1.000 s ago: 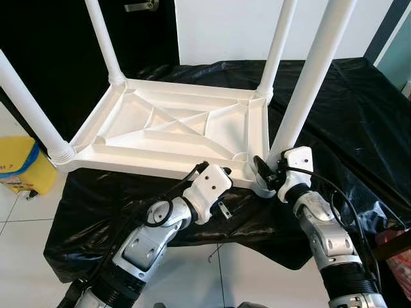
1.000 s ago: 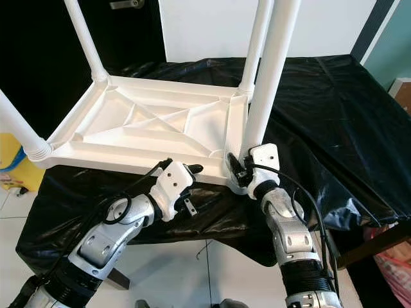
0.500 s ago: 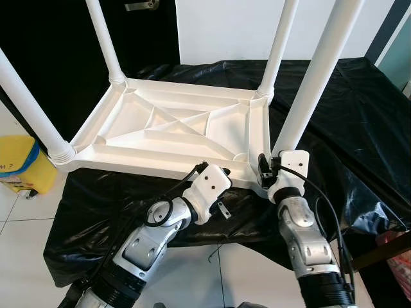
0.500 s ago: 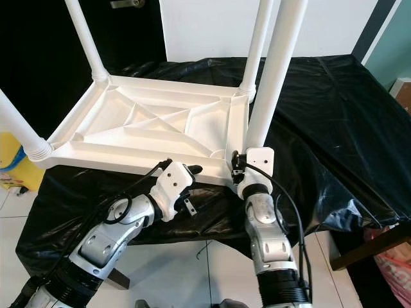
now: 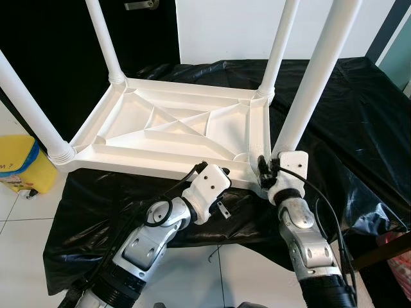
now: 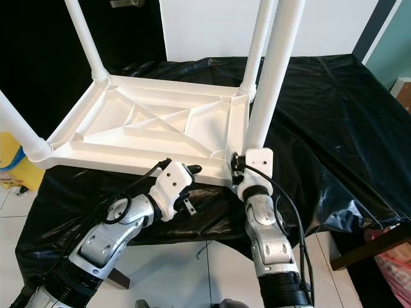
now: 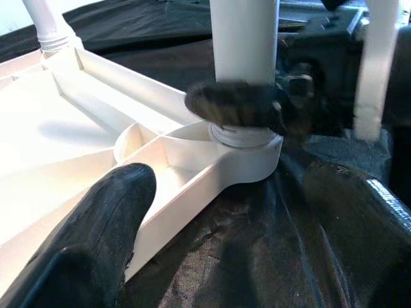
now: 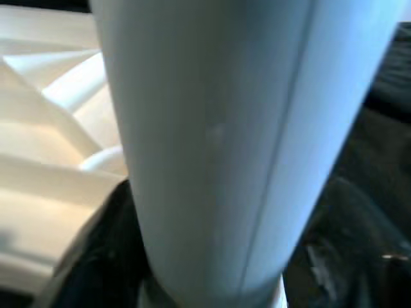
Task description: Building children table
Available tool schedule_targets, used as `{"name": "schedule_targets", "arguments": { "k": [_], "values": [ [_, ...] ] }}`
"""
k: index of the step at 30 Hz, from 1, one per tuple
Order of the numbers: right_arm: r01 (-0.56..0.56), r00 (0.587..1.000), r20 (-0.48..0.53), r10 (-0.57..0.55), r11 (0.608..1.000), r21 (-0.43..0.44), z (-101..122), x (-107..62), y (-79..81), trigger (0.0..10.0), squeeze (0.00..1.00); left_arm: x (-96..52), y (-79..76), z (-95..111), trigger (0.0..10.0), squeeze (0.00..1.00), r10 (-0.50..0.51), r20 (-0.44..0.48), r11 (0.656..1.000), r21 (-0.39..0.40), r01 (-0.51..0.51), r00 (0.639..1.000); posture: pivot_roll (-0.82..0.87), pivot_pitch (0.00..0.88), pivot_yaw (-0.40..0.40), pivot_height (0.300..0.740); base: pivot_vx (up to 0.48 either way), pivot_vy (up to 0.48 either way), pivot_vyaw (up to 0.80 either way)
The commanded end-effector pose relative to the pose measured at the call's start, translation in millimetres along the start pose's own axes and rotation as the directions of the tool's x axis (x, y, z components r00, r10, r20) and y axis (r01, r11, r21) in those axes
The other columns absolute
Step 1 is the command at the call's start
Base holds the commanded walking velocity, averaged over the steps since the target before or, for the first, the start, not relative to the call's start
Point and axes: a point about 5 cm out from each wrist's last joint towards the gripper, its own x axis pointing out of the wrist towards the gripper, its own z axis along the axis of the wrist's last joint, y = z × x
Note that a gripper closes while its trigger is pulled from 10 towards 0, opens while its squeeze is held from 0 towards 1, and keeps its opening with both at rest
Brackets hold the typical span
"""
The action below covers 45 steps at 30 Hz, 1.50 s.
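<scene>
- Left eye view: the white tabletop (image 5: 173, 131) lies upside down on a black-covered surface (image 5: 340, 102), overhanging its left edge.
- Right gripper (image 5: 264, 172) is clamped on the near-right leg (image 5: 313, 83) at its base socket.
- Left gripper (image 6: 192, 170), fingers apart, hovers by the tabletop's near edge.

An all-white plastic children's table (image 5: 180, 131) is seen upturned, its ribbed underside and four legs (image 5: 318, 77) the same plain white. The surface beneath is draped in glossy black sheeting (image 5: 347, 115). Silver-grey arms with white wrist housings are shown, the left gripper (image 7: 96, 244) and right gripper (image 5: 264, 172) tipped in matte black. A yellow container (image 5: 22, 163) with a blue band is set on pale floor tiles (image 5: 13, 218). The wall behind is painted white (image 5: 225, 29).
</scene>
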Motion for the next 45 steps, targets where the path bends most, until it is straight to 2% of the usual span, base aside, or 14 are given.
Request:
{"name": "schedule_targets", "arguments": {
  "k": [1, 5, 12, 14, 16, 17, 19, 27, 28, 29, 30, 31, 40, 45],
  "values": [
    [-0.021, 1.0, 0.001, 0.021, 1.0, 0.007, 0, -2.0, -4.1, 10.0, 1.0, -1.0, -4.0, -1, 10.0, 0.0, -0.041, -0.003, 0.999, 0.005, 0.041, 0.999, -0.1, 0.081, -0.029, 0.74, 0.0, 0.0, 0.0],
    [-0.113, 0.993, 0.024, 0.113, 0.994, 0.003, 3, -3.9, -13.4, 10.0, 1.0, -1.1, -4.2, -1, 10.0, 0.0, -0.045, -0.004, 0.999, 0.006, 0.045, 0.999, -0.1, 0.082, -0.027, 0.74, 0.0, 0.0, 0.0],
    [-0.188, 0.982, 0.032, 0.188, 0.982, -0.001, 5, -3.6, -19.7, 10.0, 1.0, -1.2, -3.8, -1, 10.0, 0.0, -0.048, -0.005, 0.999, 0.008, 0.048, 0.999, -0.1, 0.082, -0.027, 0.74, 0.0, 0.0, 0.0],
    [-0.265, 0.964, 0.025, 0.265, 0.964, -0.004, 6, -1.0, -23.5, 10.0, 1.0, -0.9, -3.6, -1, 10.0, 0.0, -0.05, -0.005, 0.999, 0.009, 0.05, 0.999, -0.1, 0.076, -0.023, 0.74, 0.0, 0.0, 0.0],
    [-0.265, 0.964, 0.025, 0.265, 0.964, -0.004, 6, -1.0, -23.5, 10.0, 1.0, -0.9, -3.6, -1, 10.0, 0.0, -0.05, -0.005, 0.999, 0.009, 0.05, 0.999, -0.1, 0.076, -0.023, 0.74, 0.0, 0.0, 0.0],
    [-0.307, 0.951, 0.018, 0.307, 0.952, -0.012, 6, 1.7, -24.5, 10.0, 0.0, -0.7, -3.5, -1, 10.0, 0.0, -0.051, -0.005, 0.999, 0.011, 0.051, 0.999, -0.1, 0.07, -0.023, 0.74, 0.0, 0.0, 0.0],
    [-0.401, 0.916, 0.008, 0.401, 0.915, -0.044, 7, 11.7, -21.2, 10.0, 0.0, 0.4, -3.0, 0, 10.0, 0.0, -0.052, -0.003, 0.999, 0.014, 0.052, 0.999, -0.1, 0.066, -0.024, 0.74, 0.0, 0.0, 0.0],
    [-0.482, 0.876, -0.008, 0.483, 0.874, -0.068, 5, 23.1, -13.0, 10.0, 0.0, 0.2, -2.0, 0, 10.0, 0.0, -0.048, -0.002, 0.999, 0.016, 0.048, 0.999, -0.09, 0.064, -0.026, 0.74, 0.0, 0.0, 0.0],
    [-0.489, 0.872, -0.013, 0.489, 0.869, -0.077, 4, 25.3, -12.9, 7.5, 0.0, -0.5, -1.6, 0, 10.0, 0.0, -0.045, -0.003, 0.999, 0.017, 0.045, 0.999, -0.08, 0.064, -0.028, 0.74, 0.0, 0.0, 0.0],
    [-0.489, 0.872, -0.013, 0.489, 0.869, -0.077, 4, 25.3, -12.9, 7.5, 0.0, -0.5, -1.6, 0, 10.0, 0.0, -0.045, -0.003, 0.999, 0.017, 0.045, 0.999, -0.08, 0.064, -0.028, 0.74, 0.0, 0.0, 0.0],
    [-0.493, 0.87, -0.017, 0.494, 0.866, -0.081, 4, 27.0, -13.5, 2.6, 0.0, -1.1, -1.1, 0, 10.0, 0.0, -0.042, -0.004, 0.999, 0.017, 0.042, 0.999, -0.08, 0.064, -0.028, 0.74, 0.0, 0.0, 0.0],
    [-0.494, 0.869, -0.019, 0.495, 0.865, -0.083, 4, 28.4, -14.6, 0.0, 0.0, -1.8, -0.7, 0, 10.0, 0.0, -0.04, -0.005, 0.999, 0.018, 0.04, 0.999, -0.08, 0.064, -0.028, 0.74, 0.0, 0.0, 0.0],
    [-0.479, 0.878, -0.026, 0.479, 0.875, -0.073, -2, 30.8, -24.5, 0.0, 0.0, -3.3, -1.4, 0, 10.0, 0.0, -0.034, -0.008, 0.999, 0.014, 0.035, 0.999, -0.08, 0.07, -0.029, 0.74, 0.0, 0.0, 0.0],
    [-0.43, 0.903, -0.022, 0.43, 0.9, -0.069, -5, 29.2, -29.3, 0.0, 0.0, -2.2, -1.4, 0, 10.0, 0.0, -0.043, -0.008, 0.999, 0.015, 0.043, 0.999, -0.09, 0.073, -0.023, 0.74, 0.0, 0.0, 0.0]
  ]
}}
